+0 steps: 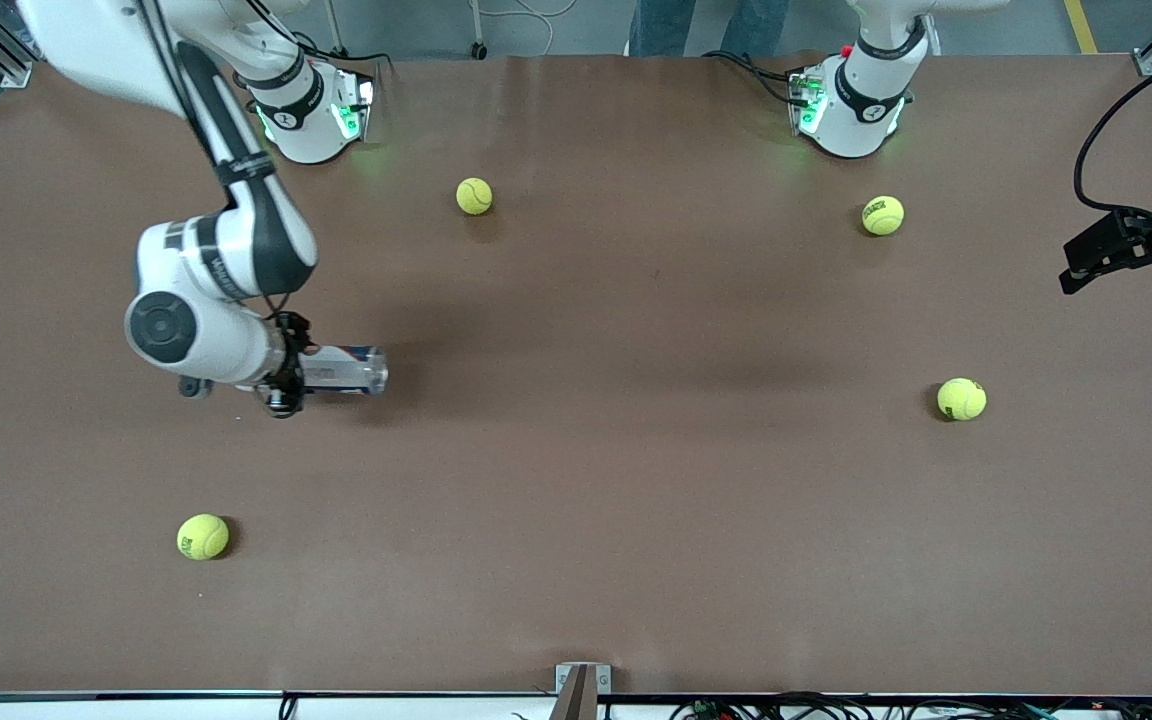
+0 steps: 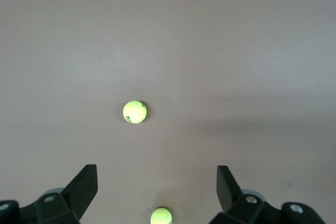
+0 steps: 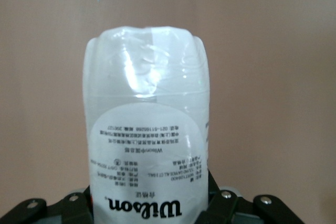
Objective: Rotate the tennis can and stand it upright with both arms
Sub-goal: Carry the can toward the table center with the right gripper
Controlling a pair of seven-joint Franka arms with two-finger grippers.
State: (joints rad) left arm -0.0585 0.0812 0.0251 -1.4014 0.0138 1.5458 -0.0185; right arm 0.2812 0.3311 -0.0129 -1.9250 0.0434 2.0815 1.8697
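Observation:
The tennis can is a clear tube with a white and navy label. It lies horizontal, low over the table toward the right arm's end. My right gripper is shut on one end of it. In the right wrist view the can fills the middle, its clear end pointing away, and black fingers press on its sides. My left gripper is open and empty, raised over the table edge at the left arm's end. In the left wrist view its gripper is spread wide above two tennis balls on the table.
Several yellow tennis balls lie on the brown table: one near the right arm's base, one near the left arm's base, one toward the left arm's end, one nearer the camera. Two show in the left wrist view.

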